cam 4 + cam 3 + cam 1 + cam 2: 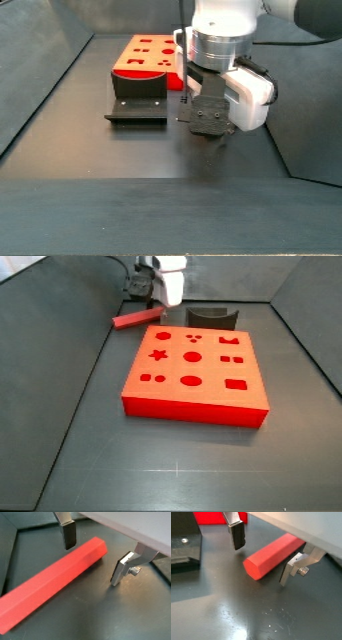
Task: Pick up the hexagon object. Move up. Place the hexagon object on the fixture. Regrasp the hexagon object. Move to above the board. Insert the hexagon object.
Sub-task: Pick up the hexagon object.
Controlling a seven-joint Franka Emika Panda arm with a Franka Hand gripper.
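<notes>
I see the board (195,374) lying flat on the dark tabletop (160,471), with the fixture (138,104) just beside one of its edges. My claw (93,554) hangs low over the tabletop with its jaws apart, gripping nothing. The hexagon bar (53,580) lies flat on the tabletop, one end between the silver fingers (122,568), touching neither.

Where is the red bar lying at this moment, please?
The red bar lies flat on the dark floor between the open tool's fingers in both wrist views; in a side view it sits just beyond the board's far left corner.
</notes>
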